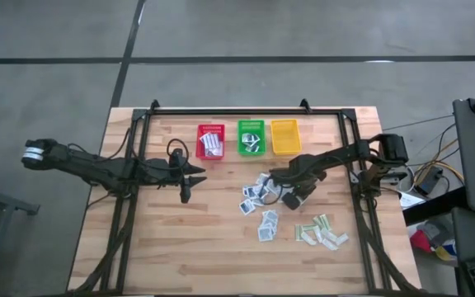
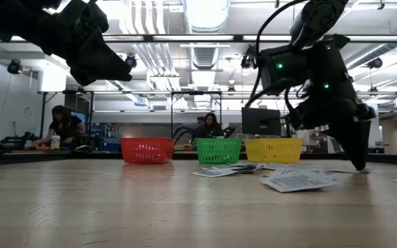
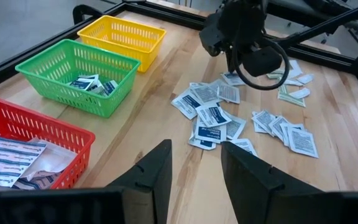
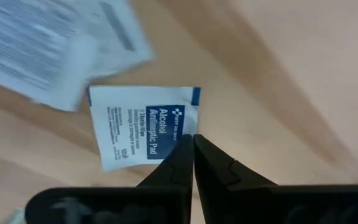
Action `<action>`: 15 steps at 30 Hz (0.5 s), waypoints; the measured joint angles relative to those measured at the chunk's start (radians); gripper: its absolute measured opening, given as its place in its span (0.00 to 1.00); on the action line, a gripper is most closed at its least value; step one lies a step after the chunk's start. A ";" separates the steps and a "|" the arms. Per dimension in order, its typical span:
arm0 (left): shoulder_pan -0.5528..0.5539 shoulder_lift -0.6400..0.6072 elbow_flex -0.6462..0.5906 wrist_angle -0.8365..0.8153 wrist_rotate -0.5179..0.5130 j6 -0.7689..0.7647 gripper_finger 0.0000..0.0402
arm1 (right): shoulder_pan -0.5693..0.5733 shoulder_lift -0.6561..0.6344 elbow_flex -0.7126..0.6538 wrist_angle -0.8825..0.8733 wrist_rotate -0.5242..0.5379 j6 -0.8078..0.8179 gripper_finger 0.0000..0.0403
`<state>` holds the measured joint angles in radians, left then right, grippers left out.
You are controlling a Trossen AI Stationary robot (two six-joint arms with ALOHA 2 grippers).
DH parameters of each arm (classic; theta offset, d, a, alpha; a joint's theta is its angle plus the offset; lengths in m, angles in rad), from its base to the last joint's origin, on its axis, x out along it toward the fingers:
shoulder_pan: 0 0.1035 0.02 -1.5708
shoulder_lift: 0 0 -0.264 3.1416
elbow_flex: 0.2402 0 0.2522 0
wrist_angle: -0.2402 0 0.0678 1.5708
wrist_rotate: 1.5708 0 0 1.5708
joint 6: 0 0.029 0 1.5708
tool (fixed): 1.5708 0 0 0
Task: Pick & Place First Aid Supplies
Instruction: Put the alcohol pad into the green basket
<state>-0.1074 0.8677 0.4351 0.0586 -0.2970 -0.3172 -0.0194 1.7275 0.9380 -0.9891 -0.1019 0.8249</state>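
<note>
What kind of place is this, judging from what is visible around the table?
Probably a robotics lab or workshop in a large industrial hall. The wooden table stands on bare concrete, strip lights and pipes run overhead, and people sit at workbenches with monitors behind the baskets.

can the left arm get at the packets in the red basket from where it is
Probably yes: the left gripper hangs open just in front of the red basket, whose packets lie uncovered, and nothing stands between them.

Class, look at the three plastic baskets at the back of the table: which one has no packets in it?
The yellow basket: its floor shows bare. The green basket holds small square packets and the red basket holds oblong striped ones.
</note>
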 joint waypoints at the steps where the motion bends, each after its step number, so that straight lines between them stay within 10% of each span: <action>1: 0.000 0.000 0.000 0.000 0.000 0.000 0.33 | 0.000 -0.004 0.000 -0.025 0.014 -0.001 0.02; 15: 0.000 0.000 0.000 0.000 0.000 0.000 0.33 | 0.000 -0.059 0.002 -0.085 0.056 -0.068 0.02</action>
<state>-0.1070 0.8676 0.4351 0.0586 -0.2970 -0.3172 -0.0196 1.6680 0.9396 -1.0744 -0.0456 0.7567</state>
